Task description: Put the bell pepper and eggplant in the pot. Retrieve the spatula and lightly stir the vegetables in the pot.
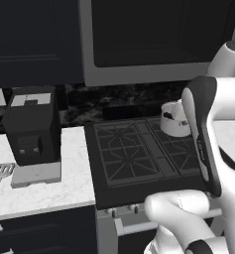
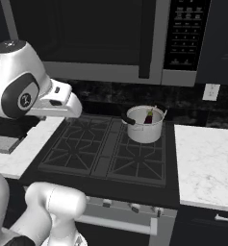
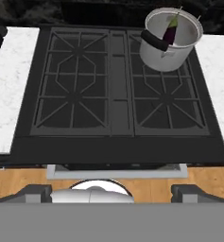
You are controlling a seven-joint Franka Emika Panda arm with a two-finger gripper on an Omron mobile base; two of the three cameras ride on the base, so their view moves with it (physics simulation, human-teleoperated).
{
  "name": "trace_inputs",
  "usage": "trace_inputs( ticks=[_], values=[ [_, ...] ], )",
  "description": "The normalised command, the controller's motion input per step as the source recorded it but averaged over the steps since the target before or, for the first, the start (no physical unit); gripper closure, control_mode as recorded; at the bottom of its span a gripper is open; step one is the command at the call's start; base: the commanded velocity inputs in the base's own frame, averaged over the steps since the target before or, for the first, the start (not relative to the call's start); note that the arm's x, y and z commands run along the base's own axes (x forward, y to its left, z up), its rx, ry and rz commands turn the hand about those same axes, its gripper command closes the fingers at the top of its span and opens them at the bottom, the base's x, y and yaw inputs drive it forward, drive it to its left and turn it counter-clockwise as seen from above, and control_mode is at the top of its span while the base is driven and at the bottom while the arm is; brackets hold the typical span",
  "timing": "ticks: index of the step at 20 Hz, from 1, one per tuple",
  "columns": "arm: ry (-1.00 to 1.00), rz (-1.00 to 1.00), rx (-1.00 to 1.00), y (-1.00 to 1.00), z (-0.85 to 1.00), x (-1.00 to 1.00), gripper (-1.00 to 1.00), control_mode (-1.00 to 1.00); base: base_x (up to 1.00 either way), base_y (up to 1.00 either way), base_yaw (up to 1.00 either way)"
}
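The silver pot [image 3: 168,57] stands on the stove's back right burner, also seen in the right base view [image 2: 144,132] and, partly behind my arm, in the left base view [image 1: 171,127]. The dark purple eggplant [image 3: 170,32] leans inside it [image 2: 149,116]. The bell pepper is hidden or out of view. The spatula [image 1: 2,174] lies on the left counter, slotted head away from the front edge. My gripper [image 3: 111,193] hangs high over the stove's front edge, looking down, open, nothing between its fingertips [image 3: 35,191].
A black gas stove [image 3: 108,90] sits between two white marble counters [image 1: 39,193] [image 2: 207,158]. A black coffee machine [image 1: 32,124] stands on the left counter beside the spatula. A microwave [image 2: 134,38] hangs over the stove.
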Motion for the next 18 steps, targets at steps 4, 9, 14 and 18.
trace_inputs(
  ticks=[4, 9, 14, 18],
  values=[
    [0.04, 0.00, 0.00, 0.00, -0.14, -0.09, -1.00, 1.00, -0.05, 0.05, 0.00],
    [0.00, 0.00, 0.00, 0.00, 0.00, 0.00, -1.00, 1.00, -0.19, 0.88, 0.00],
    [0.00, 0.00, 0.00, 0.00, 0.00, 0.00, -1.00, 1.00, -0.13, 1.00, 0.00],
    [0.00, 0.00, 0.00, 0.00, 0.00, 0.00, -1.00, 1.00, -0.12, 0.97, 0.00]
  ],
)
